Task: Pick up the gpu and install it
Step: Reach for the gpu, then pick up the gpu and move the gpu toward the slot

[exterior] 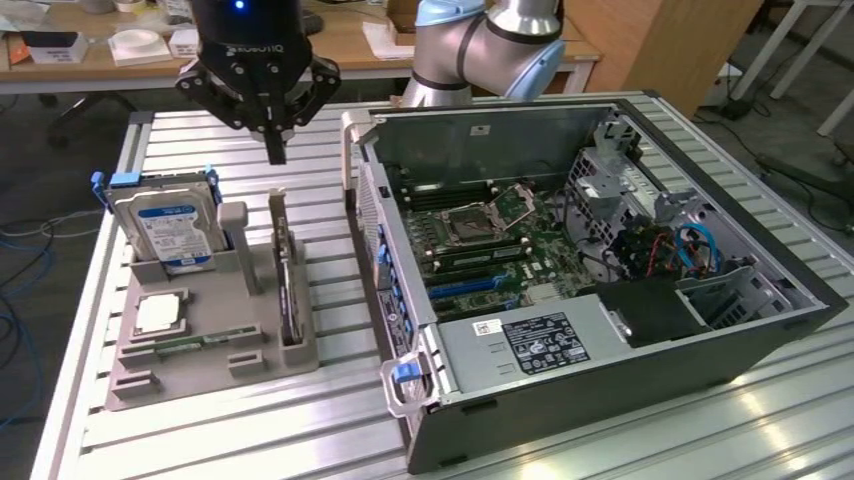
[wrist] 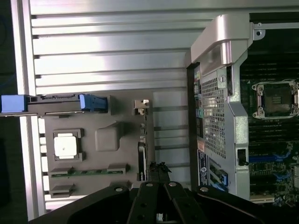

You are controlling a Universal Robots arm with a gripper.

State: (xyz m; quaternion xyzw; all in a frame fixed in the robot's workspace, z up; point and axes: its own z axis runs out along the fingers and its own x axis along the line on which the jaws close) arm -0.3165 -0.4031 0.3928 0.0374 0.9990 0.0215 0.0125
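Note:
The gpu (exterior: 284,268) stands edge-on, thin and dark, in a slot on the right side of the grey holder (exterior: 203,378) on the table. In the wrist view the gpu (wrist: 144,142) appears as a narrow strip on the holder (wrist: 110,139). My gripper (exterior: 276,152) hangs above the right side of the holder, clear of the card, with its two fingers pressed together and nothing between them. The black fingertips (wrist: 159,170) hover over one end of the card.
A silver hard drive (exterior: 171,228) with a blue-white label stands in the holder, next to a processor chip (exterior: 160,312) and memory sticks (exterior: 187,347). The open computer case (exterior: 561,112) lies to the exterior view's right, its motherboard (exterior: 487,240) exposed. Desks stand behind.

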